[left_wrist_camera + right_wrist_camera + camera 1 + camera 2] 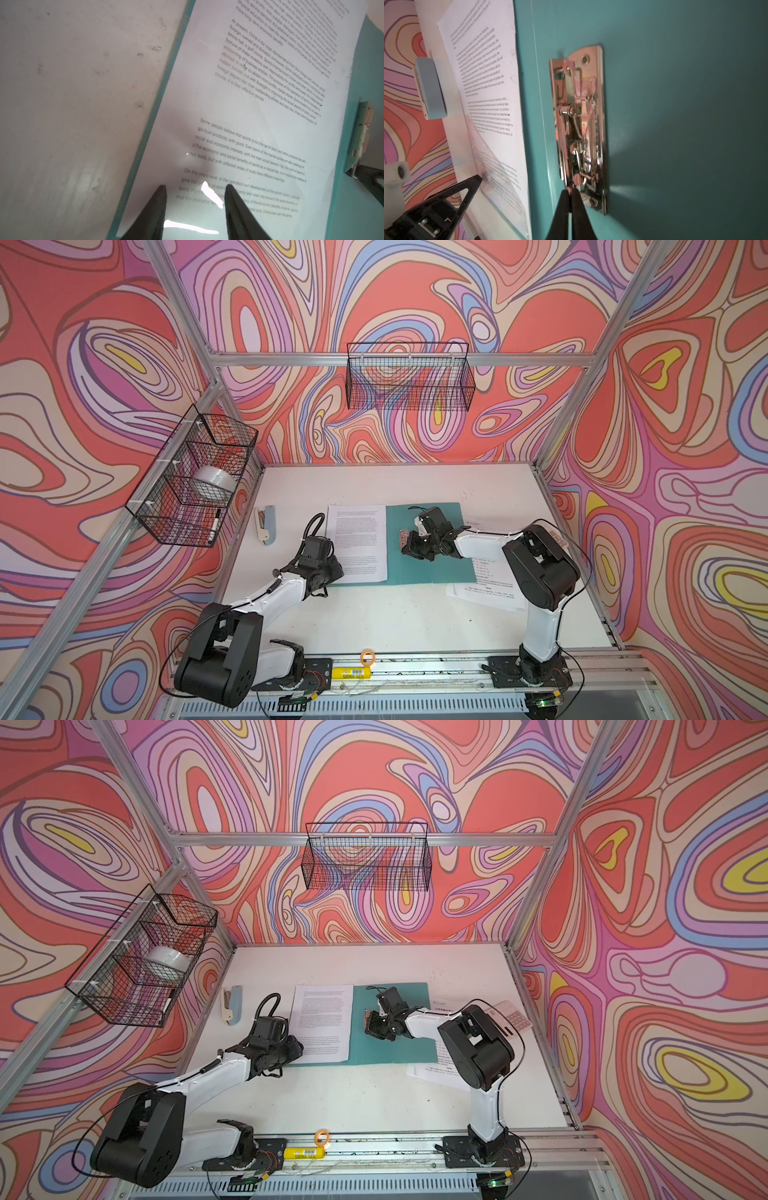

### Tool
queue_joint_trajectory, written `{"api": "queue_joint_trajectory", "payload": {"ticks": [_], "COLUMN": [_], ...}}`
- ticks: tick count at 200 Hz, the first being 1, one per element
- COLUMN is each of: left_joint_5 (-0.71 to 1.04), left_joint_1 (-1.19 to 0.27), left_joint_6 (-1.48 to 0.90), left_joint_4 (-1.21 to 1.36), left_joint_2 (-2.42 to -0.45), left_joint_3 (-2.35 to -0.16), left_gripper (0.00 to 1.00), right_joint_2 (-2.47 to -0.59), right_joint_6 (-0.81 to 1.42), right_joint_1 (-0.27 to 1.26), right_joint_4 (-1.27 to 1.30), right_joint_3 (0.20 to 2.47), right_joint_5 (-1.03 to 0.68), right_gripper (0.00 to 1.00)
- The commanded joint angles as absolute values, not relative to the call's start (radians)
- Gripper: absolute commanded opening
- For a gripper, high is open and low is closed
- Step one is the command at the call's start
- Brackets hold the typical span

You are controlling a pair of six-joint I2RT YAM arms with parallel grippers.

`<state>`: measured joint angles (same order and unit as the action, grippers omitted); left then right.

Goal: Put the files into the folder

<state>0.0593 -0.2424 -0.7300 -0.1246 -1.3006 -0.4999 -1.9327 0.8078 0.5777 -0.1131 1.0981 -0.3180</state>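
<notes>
Rt-side sheets (482, 595) partly under rt arm (540, 568); txt illegible

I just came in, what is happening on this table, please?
Papers are being filed. The teal folder lies open, with one printed sheet on its left half. The left gripper is open, low over that sheet's near end. The right gripper is shut, its tips at the metal clip inside. More sheets lie outside, to the right.

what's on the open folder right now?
One printed sheet lies on the folder's left half; metal clip on the right half, shut right gripper at its end. The right arm hides part of the right half; anything under the sheet is hidden.
</notes>
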Motion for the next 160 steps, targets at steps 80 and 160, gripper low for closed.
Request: {"api": "queue_joint_trajectory", "payload": {"ticks": [80,160], "left_joint_5": [0.028,0.026], "left_joint_1": [-0.236,-0.236], "left_joint_6": [-0.735,-0.735], "left_joint_4": [-0.230,-0.228], "left_joint_2": [-1.351,-1.353], "left_joint_3": [-0.490,-0.489], "left_gripper": [0.46,0.46], "right_joint_2": [-2.045,-1.864], "right_joint_6": [0.653,0.571], "right_joint_1": [0.566,0.566], "right_joint_4": [-0.390,-0.334], "right_joint_3": [1.067,1.113], "right_joint_5": [0.005,-0.170], "right_gripper": [0.00,0.00]}}
